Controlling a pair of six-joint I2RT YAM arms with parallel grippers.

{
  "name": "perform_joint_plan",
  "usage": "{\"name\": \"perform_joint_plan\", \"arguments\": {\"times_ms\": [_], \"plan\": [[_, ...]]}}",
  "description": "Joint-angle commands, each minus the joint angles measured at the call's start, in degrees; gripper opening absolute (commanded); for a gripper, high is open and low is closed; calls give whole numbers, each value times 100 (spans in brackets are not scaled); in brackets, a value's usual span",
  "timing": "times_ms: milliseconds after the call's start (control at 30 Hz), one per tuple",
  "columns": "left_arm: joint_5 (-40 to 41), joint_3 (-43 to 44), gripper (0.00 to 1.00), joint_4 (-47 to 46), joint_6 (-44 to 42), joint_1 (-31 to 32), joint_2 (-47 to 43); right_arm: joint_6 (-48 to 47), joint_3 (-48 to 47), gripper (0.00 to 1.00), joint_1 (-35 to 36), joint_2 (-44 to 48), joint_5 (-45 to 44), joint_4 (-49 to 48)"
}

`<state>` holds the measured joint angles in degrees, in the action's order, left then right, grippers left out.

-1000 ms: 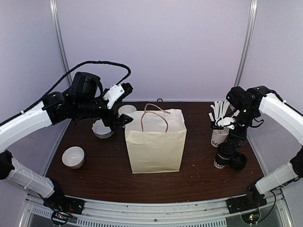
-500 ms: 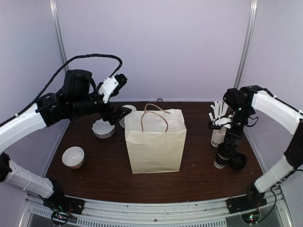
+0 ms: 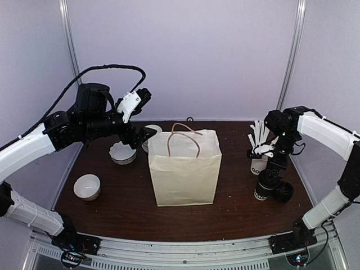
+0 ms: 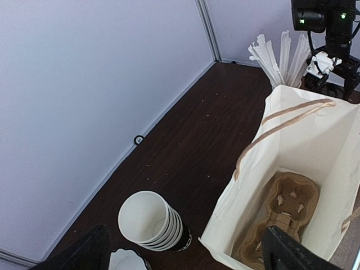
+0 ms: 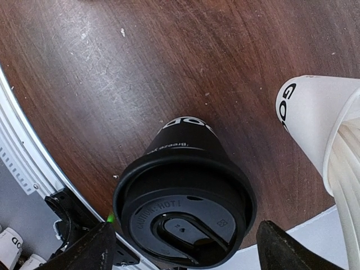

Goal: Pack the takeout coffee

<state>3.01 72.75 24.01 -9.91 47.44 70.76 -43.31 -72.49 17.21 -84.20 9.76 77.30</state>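
Black takeout coffee (image 5: 185, 169), cream paper bag (image 3: 184, 174), dark brown table (image 3: 124, 209).

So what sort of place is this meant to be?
Probably a mock coffee-takeout counter in a test booth: a cream paper carrier bag holding a brown cardboard cup tray, a black lidded paper coffee cup, and bare white panel walls around the dark wooden table.

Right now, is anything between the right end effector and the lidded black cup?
Nothing visible. The right end effector hangs open directly above the takeout coffee, one finger either side of its lid. The white cup of sticks stands beside it, apart.
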Motion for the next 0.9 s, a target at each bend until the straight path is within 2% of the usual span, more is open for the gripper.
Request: {"name": "perform_joint_plan", "arguments": {"times_ms": [0,133,400,667,867], "plan": [[-37,-51,97,-273,19,-29,-27,11,21,87,-40,-64,-89,-87],[-28,-47,98,-261,7,-24,-2,-8,60,84,-43,-131,-83,-69],[-79,-33,98,-250,22,-24,-6,9,118,88,-29,-95,73,-48],[-110,-29,98,-242,21,-24,-36,70,-226,90,-33,110,197,154],[-167,-4,98,-216,14,-24,-51,93,94,91,-33,137,28,-13]]}}
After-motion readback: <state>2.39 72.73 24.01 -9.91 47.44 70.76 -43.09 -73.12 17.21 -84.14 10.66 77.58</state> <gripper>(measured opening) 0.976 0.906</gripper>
